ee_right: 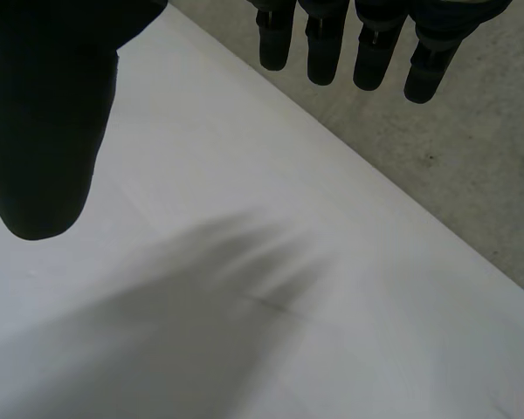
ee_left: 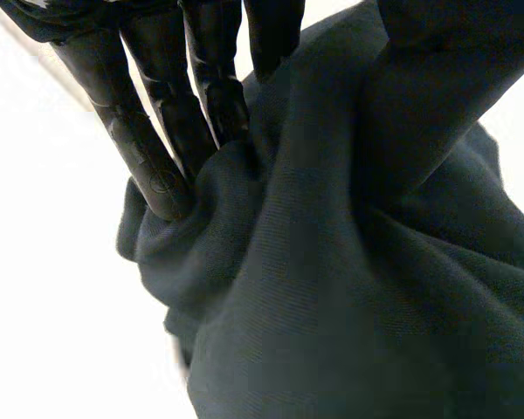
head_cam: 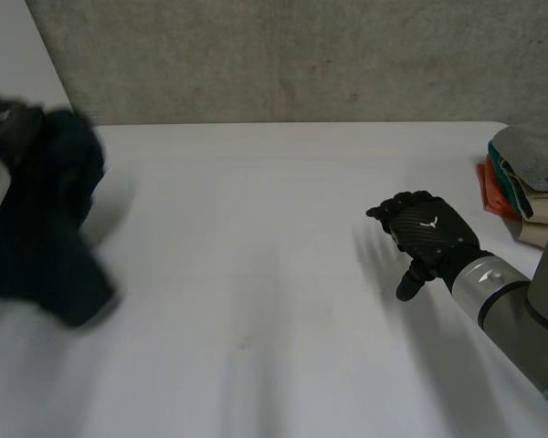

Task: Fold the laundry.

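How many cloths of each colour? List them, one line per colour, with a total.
Dark cloth, pinched in the left hand: 1
Grey cloth: 1
Teal cloth: 1
Orange cloth: 1
Beige cloth: 1
Total: 5

Surface materials and finishes at the work table.

The dark cloth (ee_left: 349,297) is a matt fabric with a fine, even weave, soft and creased into thick folds. The left hand (ee_left: 148,148) has smooth black plastic fingers with a slight gloss. The back of the right hand (head_cam: 429,233) is black, semi-matt, with a woven, carbon-like pattern. The wrist section of the right arm (head_cam: 489,283) is smooth grey metal with a satin sheen. The table (head_cam: 256,301) has a smooth, matt white top. The wall (head_cam: 301,55) behind it is rough, speckled grey, like concrete. The stack of folded cloths (head_cam: 530,173) is soft matt fabric, and its grey top piece looks slightly fuzzy.
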`<action>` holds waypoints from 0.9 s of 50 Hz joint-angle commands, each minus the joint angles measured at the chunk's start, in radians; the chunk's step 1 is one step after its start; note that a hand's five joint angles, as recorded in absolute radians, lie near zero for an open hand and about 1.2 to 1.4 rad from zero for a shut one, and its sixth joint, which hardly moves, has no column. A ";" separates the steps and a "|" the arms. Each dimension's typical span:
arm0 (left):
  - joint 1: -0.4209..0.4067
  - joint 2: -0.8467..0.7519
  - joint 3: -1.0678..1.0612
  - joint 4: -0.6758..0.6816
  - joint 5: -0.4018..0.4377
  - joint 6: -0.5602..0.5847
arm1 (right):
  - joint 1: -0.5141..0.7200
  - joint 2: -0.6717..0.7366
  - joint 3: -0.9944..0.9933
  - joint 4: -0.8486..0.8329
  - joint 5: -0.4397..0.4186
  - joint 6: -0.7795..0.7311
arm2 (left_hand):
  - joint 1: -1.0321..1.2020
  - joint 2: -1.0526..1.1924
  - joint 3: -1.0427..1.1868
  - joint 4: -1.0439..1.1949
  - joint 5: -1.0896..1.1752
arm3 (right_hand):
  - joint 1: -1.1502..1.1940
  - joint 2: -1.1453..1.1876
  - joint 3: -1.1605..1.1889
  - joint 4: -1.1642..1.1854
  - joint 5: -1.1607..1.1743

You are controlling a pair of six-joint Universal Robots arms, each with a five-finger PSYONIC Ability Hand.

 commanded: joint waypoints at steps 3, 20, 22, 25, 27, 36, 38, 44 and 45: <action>-0.374 0.008 0.107 -0.183 -0.013 -0.168 | -0.043 -0.015 -0.009 -0.002 -0.005 0.007 | 0.280 0.218 0.238 0.197 0.331 | -0.049 -0.032 -0.030 -0.031 -0.050; -0.616 -0.265 0.150 -0.236 -0.248 -0.165 | -0.083 -0.015 -0.017 0.005 -0.015 0.012 | -0.942 -1.004 -0.984 -1.024 -0.891 | -0.049 -0.032 -0.030 -0.031 -0.050; -0.589 -0.210 0.125 -0.223 -0.249 -0.171 | -0.082 -0.017 -0.020 0.008 -0.018 0.016 | -0.942 -1.004 -0.984 -1.024 -0.891 | -0.049 -0.032 -0.030 -0.031 -0.050; -0.546 -0.096 0.058 -0.187 -0.228 -0.171 | -0.077 -0.017 -0.037 0.028 -0.023 0.044 | -0.942 -1.004 -0.984 -1.024 -0.891 | -0.049 -0.032 -0.030 -0.031 -0.050; -0.517 -0.022 -0.006 -0.164 -0.199 -0.168 | -0.063 -0.017 -0.061 0.060 -0.034 0.086 | -0.942 -1.004 -0.984 -1.024 -0.891 | -0.049 -0.032 -0.030 -0.031 -0.050; -0.357 0.175 -0.250 -0.091 -0.087 -0.178 | 0.012 0.055 -0.198 0.264 -0.123 0.228 | -0.942 -1.004 -0.984 -1.024 -0.891 | -0.049 -0.032 -0.030 -0.031 -0.050; -0.330 0.188 -0.284 -0.088 -0.064 -0.178 | 0.027 0.067 -0.221 0.293 -0.132 0.225 | -0.942 -1.004 -0.984 -1.024 -0.891 | -0.049 -0.032 -0.030 -0.031 -0.050; -0.250 0.146 -0.370 -0.092 0.007 -0.228 | 0.113 0.126 -0.312 0.310 -0.117 0.202 | -0.942 -1.004 -0.984 -1.024 -0.891 | -0.049 -0.032 -0.030 -0.031 -0.050; -0.250 0.132 -0.373 -0.092 0.014 -0.245 | 0.124 0.136 -0.324 0.308 -0.115 0.199 | -0.942 -1.004 -0.984 -1.024 -0.891 | -0.049 -0.032 -0.030 -0.031 -0.050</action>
